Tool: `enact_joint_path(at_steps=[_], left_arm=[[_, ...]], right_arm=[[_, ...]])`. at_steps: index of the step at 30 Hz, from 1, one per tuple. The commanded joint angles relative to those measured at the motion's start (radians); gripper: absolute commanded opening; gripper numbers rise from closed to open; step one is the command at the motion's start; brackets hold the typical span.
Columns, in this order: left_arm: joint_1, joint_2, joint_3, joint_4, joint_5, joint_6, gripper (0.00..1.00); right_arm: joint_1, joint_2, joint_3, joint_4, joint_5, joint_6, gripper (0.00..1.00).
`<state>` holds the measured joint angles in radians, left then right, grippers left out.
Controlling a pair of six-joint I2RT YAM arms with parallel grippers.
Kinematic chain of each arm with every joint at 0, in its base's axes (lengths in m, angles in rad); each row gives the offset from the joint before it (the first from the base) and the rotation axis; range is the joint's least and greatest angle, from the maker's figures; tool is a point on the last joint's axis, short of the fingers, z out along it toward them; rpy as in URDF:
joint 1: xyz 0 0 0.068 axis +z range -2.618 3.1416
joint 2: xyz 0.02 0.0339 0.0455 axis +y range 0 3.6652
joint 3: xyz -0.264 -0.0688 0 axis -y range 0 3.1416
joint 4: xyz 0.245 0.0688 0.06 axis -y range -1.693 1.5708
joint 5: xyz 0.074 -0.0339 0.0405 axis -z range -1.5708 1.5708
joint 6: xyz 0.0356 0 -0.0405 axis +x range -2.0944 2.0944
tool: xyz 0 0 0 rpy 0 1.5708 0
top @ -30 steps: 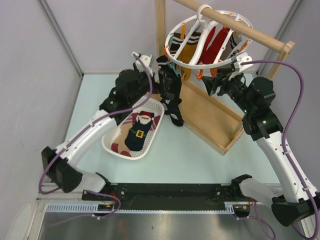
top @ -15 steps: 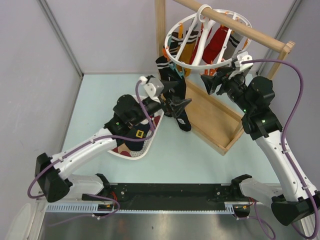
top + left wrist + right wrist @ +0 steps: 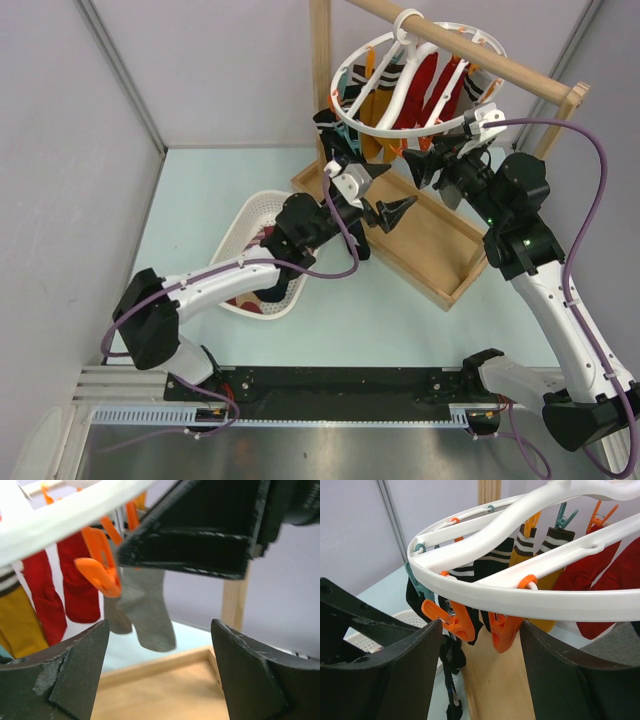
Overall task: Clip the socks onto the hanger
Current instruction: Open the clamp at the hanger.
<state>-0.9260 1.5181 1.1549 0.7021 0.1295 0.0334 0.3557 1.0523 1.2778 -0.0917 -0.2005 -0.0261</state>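
The hanger (image 3: 545,602) carried socks (image 3: 432,88). The left arm lay stretched low toward it, left hand (image 3: 386,193) spread wide, empty; right hand (image 3: 438,158) sat just below its rim, fingers apart.

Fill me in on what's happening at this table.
Two robot arms are clipping socks onto the white hanger, which hangs from a wooden rail and already carries several. The left gripper hovers open and empty below the ring; the right gripper sits open under its orange clips. More socks wait in the basket.
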Motion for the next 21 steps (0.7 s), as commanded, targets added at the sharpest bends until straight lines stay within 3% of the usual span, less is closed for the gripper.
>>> enact_joint_path(at_steps=[1, 7, 14, 21], left_arm=[[0.035, 0.040, 0.068, 0.172, -0.024, -0.002, 0.84], [0.085, 0.120, 0.153, 0.195, 0.053, -0.073, 0.80], [0.102, 0.182, 0.218, 0.185, 0.064, -0.102, 0.61], [0.102, 0.211, 0.229, 0.209, 0.081, -0.118, 0.55]], right_arm=[[-0.001, -0.020, 0.028, 0.041, -0.013, 0.008, 0.68], [0.000, -0.025, 0.028, 0.043, -0.020, 0.014, 0.67], [0.000, -0.040, 0.029, 0.040, -0.020, 0.018, 0.67], [0.000, -0.057, 0.028, 0.046, -0.025, 0.022, 0.67]])
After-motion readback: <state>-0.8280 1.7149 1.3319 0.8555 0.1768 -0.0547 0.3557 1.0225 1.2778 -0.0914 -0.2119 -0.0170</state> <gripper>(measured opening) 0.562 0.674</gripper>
